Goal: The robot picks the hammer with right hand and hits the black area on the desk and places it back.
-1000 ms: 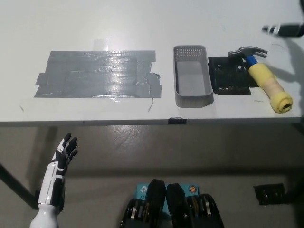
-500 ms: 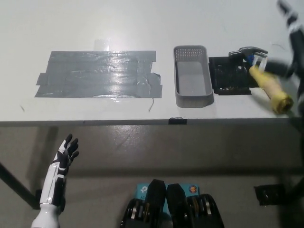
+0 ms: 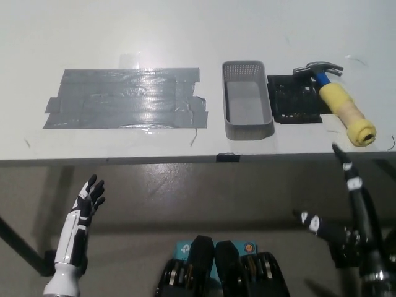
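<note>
The hammer (image 3: 337,99) lies on the white desk (image 3: 185,37) at the right, its metal head at the far end and its yellow foam handle pointing toward me. Its head rests beside the black area (image 3: 292,99), a dark patch just right of a grey basket. My black right hand (image 3: 349,210) is below the desk's front edge at the lower right, open, with fingers spread and nothing in it. My white left hand (image 3: 83,204) hangs open at the lower left, well below the desk.
A grey mesh basket (image 3: 247,108) stands empty at the desk's middle right. A wide patch of grey tape (image 3: 127,98) covers the left half of the desk. The floor shows in front of the desk edge.
My right hand has come down from over the hammer at the far right to below the desk's front edge. The hammer still lies on the desk. The camera has shifted slightly.
</note>
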You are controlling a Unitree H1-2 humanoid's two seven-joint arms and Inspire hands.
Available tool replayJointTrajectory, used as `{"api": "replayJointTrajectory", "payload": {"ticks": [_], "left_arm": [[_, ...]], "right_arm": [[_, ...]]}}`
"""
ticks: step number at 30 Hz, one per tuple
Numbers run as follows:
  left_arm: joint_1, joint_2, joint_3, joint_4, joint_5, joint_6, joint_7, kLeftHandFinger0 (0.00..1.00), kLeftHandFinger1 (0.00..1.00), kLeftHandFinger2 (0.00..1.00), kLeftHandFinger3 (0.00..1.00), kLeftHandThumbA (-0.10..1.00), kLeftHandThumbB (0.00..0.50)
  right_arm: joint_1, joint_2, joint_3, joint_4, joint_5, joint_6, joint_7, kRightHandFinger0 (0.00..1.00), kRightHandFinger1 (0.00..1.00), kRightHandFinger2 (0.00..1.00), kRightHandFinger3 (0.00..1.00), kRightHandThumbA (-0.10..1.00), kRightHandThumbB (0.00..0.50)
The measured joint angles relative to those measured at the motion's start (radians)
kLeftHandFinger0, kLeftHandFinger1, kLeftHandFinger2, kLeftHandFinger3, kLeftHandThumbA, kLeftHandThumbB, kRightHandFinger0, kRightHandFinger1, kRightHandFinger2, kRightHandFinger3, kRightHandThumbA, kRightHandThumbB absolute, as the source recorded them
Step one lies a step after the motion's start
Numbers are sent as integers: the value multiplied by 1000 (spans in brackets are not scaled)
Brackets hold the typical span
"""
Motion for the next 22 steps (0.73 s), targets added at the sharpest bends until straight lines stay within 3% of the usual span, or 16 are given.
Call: {"api": "replayJointTrajectory", "payload": {"ticks": [1, 2, 4, 6, 9, 22], "left_arm": [[3, 0, 0, 0, 0, 0, 0, 1000, 1000, 1000, 1000, 1000, 56], [8, -1, -1, 0, 1, -1, 0, 1000, 1000, 1000, 1000, 1000, 47], [18, -3, -3, -1, 1, -3, 0, 1000, 1000, 1000, 1000, 1000, 46], [26, -4, -4, -1, 1, -7, 0, 1000, 1000, 1000, 1000, 1000, 51], [34, -6, -6, -1, 1, -18, 0, 1000, 1000, 1000, 1000, 1000, 49], [34, -5, -18, 0, 15, -30, 0, 1000, 1000, 1000, 1000, 1000, 50]], "right_arm": [[2, 3, 0, 27, 0, -14, -9, 1000, 1000, 1000, 1000, 1000, 245], [2, 6, 0, 73, 0, -36, -27, 1000, 1000, 1000, 1000, 1000, 292], [-3, 10, -3, 150, 3, -68, -46, 1000, 1000, 1000, 1000, 1000, 274], [-7, 14, -9, 212, 13, -91, -56, 1000, 1000, 1000, 1000, 1000, 218], [-15, 14, -18, 276, 46, -134, -66, 1000, 1000, 1000, 1000, 1000, 197], [-27, 13, -17, 321, 165, -199, -47, 1000, 1000, 1000, 1000, 1000, 200]]}}
